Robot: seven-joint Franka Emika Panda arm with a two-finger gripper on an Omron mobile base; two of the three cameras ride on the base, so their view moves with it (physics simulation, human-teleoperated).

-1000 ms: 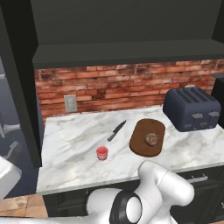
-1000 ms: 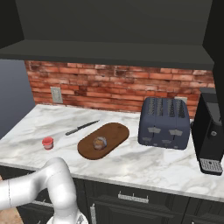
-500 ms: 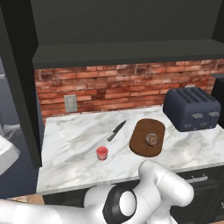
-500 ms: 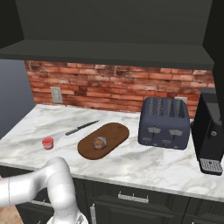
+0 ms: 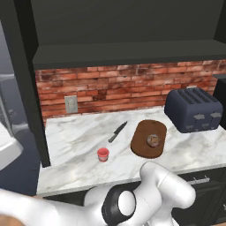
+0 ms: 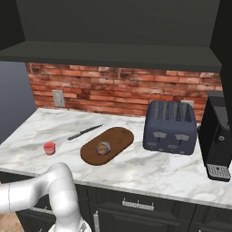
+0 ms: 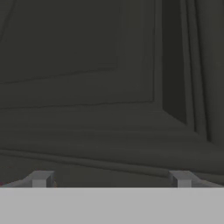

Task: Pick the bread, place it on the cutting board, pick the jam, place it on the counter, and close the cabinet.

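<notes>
**Bread on board, jam on surface**

The bread (image 5: 153, 140) sits on the board (image 5: 142, 143). The jam (image 5: 103, 154) stands on the marble surface (image 5: 79, 141), apart from the board, near a knife (image 5: 118, 131). A toaster (image 6: 170, 128) stands right of the board. In the hand view the fingers (image 7: 40, 179) are spread wide, holding nothing, close to a dark raised-panel cabinet (image 7: 87, 78) face.
</notes>
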